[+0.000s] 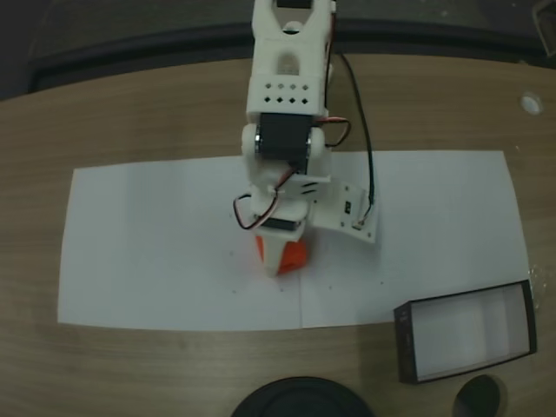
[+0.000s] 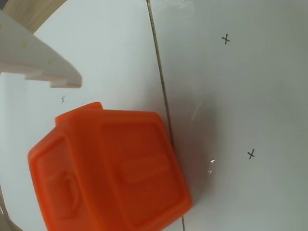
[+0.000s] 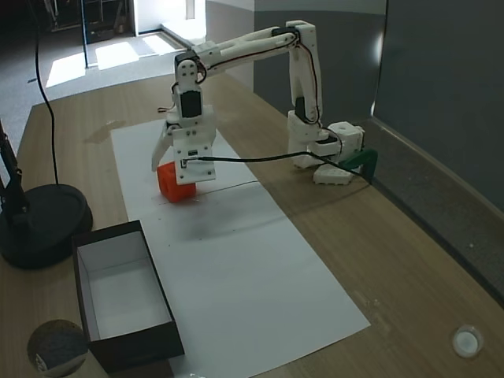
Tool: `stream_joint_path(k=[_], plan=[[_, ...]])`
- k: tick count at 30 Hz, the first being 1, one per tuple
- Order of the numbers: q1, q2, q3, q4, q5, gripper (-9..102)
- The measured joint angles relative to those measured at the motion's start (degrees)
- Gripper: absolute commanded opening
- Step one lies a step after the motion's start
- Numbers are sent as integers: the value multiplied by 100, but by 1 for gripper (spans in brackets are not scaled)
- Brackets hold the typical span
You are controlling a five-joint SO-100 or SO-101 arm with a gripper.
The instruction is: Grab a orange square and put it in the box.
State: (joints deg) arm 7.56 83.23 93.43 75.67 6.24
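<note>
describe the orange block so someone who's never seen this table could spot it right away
On the wooden table lies a long white paper sheet. Near its middle, under the white arm's gripper, sits the orange square, a small cube-like plastic block. It is the one bright orange thing; the box is black-walled and far bigger.

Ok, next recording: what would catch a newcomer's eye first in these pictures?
The small bright orange plastic cube stands out, sitting on the white paper sheet and looming large in the wrist view. The white arm's end effector reaches down right at it, one finger beside the cube and apart from it. Off to one side waits the shallow black-walled box with a white floor, near the paper's edge.
</note>
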Motion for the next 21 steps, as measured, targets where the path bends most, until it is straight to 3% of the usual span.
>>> stream_joint_path(k=[4,9,16,21], plan=[[0,-255,-26,-185,0,33],[-158,-404,-255,-220,0,14],[-343,-396,-369,-255,0,12],[-668,-492,-1195,352,0,11]])
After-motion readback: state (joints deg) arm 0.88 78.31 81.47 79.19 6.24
